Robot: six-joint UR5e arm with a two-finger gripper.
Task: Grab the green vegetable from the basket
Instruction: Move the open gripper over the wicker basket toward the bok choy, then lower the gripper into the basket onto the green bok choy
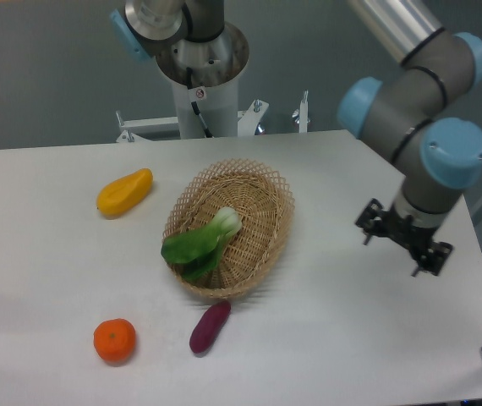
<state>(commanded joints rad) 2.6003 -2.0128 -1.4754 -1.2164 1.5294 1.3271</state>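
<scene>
The green vegetable (200,244) lies in the tan wicker basket (262,182) near the table's middle, its pale stalk end pointing up-right and its dark leaves hanging over the basket's lower left rim. My gripper (400,245) hangs over the right part of the table, well to the right of the basket and apart from it. Its black fingers point down and hold nothing. From this angle I cannot make out the gap between them.
A yellow fruit (125,191) lies left of the basket. An orange (114,340) sits at the front left, and a purple oblong vegetable (210,326) rests just below the basket. The robot's base column (203,80) stands behind the table.
</scene>
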